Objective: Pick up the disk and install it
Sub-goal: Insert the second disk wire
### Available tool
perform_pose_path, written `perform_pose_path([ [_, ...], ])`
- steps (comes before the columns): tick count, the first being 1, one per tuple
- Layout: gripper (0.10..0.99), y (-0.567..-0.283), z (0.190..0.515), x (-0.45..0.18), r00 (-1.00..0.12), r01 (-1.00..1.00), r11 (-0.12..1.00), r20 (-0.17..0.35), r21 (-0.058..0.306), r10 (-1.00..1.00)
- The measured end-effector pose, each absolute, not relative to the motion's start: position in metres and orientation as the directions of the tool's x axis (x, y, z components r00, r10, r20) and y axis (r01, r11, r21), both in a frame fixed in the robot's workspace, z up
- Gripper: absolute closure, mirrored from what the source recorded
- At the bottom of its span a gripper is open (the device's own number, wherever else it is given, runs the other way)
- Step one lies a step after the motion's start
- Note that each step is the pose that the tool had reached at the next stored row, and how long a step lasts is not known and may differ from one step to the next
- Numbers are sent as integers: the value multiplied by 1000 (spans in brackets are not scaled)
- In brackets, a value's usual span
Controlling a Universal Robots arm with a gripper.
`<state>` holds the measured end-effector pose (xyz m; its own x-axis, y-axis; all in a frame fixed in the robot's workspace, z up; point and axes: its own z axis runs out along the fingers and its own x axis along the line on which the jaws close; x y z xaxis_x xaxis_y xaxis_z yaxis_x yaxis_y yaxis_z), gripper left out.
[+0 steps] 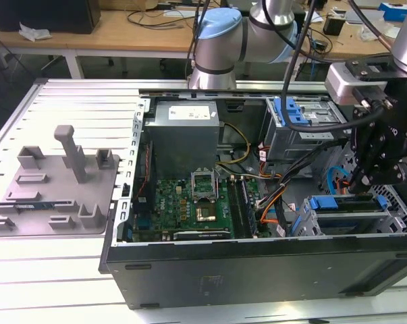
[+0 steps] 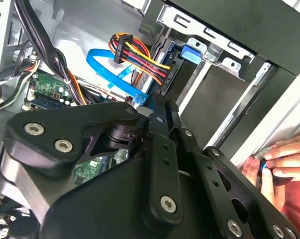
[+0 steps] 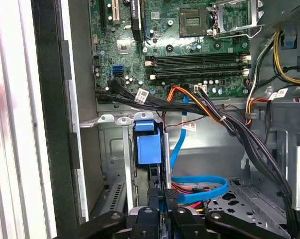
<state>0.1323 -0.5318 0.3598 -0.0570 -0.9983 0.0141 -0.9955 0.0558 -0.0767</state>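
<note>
The disk (image 1: 345, 204), silver with blue rails, sits edge-up in the lower drive cage at the exterior view's right end of the open computer case. Its blue tab appears in the first wrist view (image 3: 149, 147) and in the second wrist view (image 2: 192, 54). My black gripper (image 1: 364, 183) hangs straight over the disk, tips at its upper edge. In both wrist views the fingers come together to a narrow point (image 3: 162, 195) (image 2: 157, 104), shut, with the disk's edge just beyond them. Whether they pinch the rail or only press on it is hidden.
A grey fixture (image 1: 55, 182) with upright posts lies on the table at the exterior view's left. Inside the case are the motherboard (image 1: 190, 206), power supply (image 1: 183, 131), a second cage (image 1: 294, 115) and cable bundles (image 3: 209, 112). A person's hand (image 2: 276, 159) rests outside the case wall.
</note>
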Motion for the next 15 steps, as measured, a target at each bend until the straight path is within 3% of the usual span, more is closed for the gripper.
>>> perform_pose_path([
  [15, 925, -532, 357, 131, -29, -997, 29, 8, -77, -1000],
])
